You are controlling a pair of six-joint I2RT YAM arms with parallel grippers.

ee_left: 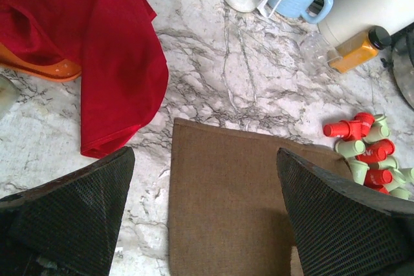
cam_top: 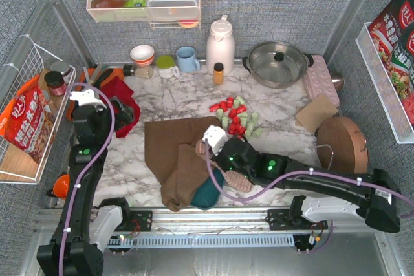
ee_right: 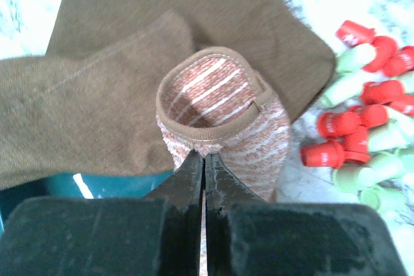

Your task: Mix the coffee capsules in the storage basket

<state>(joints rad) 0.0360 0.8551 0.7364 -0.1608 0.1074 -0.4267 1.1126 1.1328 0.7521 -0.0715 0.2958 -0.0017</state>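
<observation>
**Right gripper pinches mitt; capsules lie outside the basket**

The right gripper [ee_right: 204, 157] is clenched on the hem of a striped mitt [ee_right: 223, 105], its fingers pressed together with only the fabric between them. The mitt lies over a brown cloth [cam_top: 173, 150].

The basket [ee_right: 113, 183] sits at the near edge of the table [cam_top: 168, 101]. It is mostly covered by the cloth, and in the wrist view it shows just below and left of the right gripper.

The capsules [cam_top: 236, 117], red and mint, lie in a loose heap on the bare marble. They are beyond the cloth's far right corner, to the right of the right gripper and apart from the basket.

The left gripper [ee_left: 204, 156] hangs to the left of the cloth's far left corner with its jaws spread wide and nothing in them. The capsules are off to its right.
</observation>
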